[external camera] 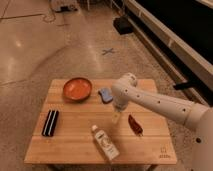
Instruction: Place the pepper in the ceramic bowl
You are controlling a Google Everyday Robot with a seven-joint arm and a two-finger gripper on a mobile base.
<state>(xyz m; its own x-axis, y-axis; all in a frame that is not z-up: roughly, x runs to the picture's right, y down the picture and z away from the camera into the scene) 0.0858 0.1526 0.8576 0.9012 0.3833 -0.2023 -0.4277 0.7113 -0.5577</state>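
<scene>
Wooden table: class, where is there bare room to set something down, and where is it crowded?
Bare table lies between the black object and the white bottle, and at the front right past the pepper. Crowded: mid-table, where the gripper hangs among the blue object, bottle and pepper, near the ceramic bowl.

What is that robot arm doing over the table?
The robot's gripper hangs over the middle of the wooden table, close beside the small red pepper. The pepper lies on the table, not picked up yet. The orange ceramic bowl it should go in sits at the far corner and looks empty.
</scene>
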